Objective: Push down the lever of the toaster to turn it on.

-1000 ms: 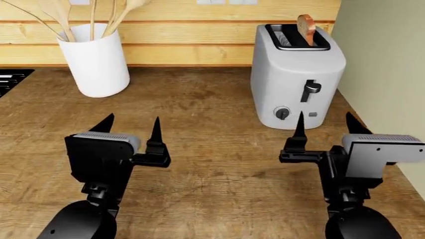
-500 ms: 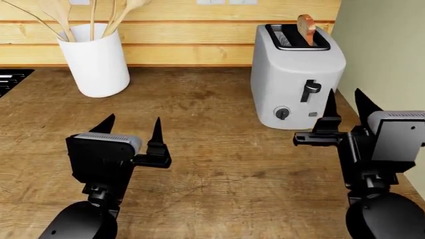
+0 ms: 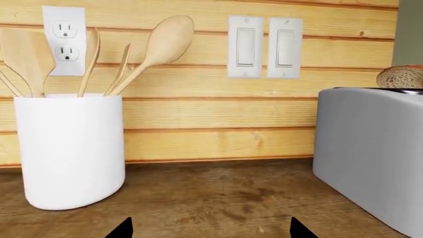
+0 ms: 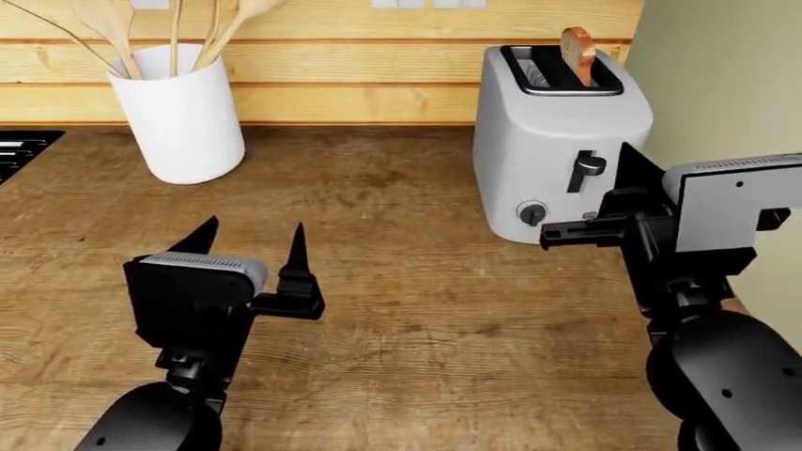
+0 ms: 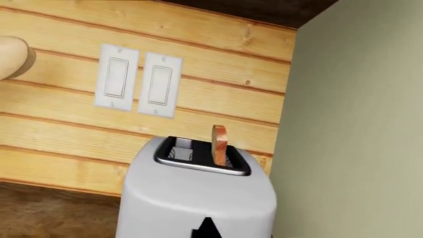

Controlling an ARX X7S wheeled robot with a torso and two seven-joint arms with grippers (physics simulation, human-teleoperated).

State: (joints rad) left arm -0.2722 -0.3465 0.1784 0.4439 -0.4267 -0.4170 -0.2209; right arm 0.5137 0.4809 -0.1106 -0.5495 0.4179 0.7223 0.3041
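The light grey toaster stands at the back right of the wooden counter, with a slice of toast upright in its right slot. Its black lever is high on the front face, above the round knob. My right gripper is raised just right of the lever, close to the front face, fingers together and holding nothing. In the right wrist view the toaster fills the lower middle behind a single black tip. My left gripper is open and empty, low over the counter.
A white utensil holder with wooden spoons stands at the back left, also in the left wrist view. The toaster's side shows there too. A green wall runs close along the right. A stove corner is far left.
My right gripper has risen and moved forward to the toaster's front beside the lever, and its fingers have come together. The left arm has not moved.
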